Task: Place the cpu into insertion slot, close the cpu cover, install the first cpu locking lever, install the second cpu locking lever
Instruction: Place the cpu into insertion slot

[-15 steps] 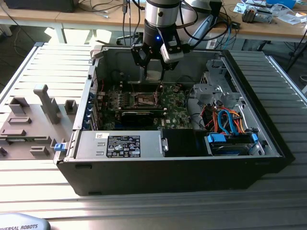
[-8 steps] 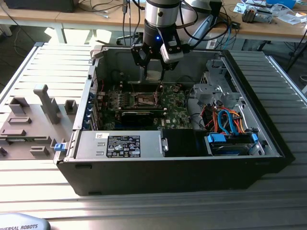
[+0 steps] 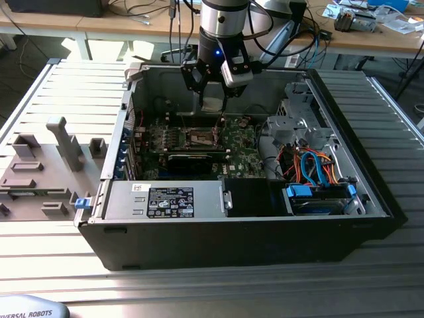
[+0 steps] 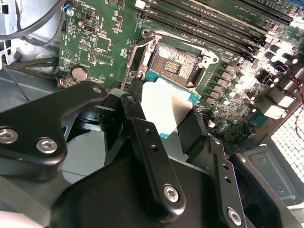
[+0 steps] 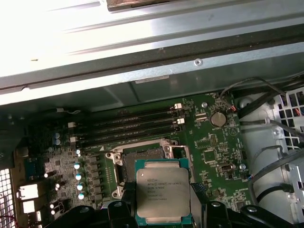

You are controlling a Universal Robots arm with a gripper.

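Chip [image 5: 163, 191] clamped by its edges between gripper [image 5: 162, 198] fingers [image 4: 137, 124], close over socket [image 5: 142, 164] (open room all round).

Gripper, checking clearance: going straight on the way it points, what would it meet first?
The gripper, holding the cpu, would probably meet the open slot first; depth is unclear.

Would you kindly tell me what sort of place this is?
Probably a robotics lab or workshop: an open computer case sits on a slatted metal table, with cable-strewn desks behind.
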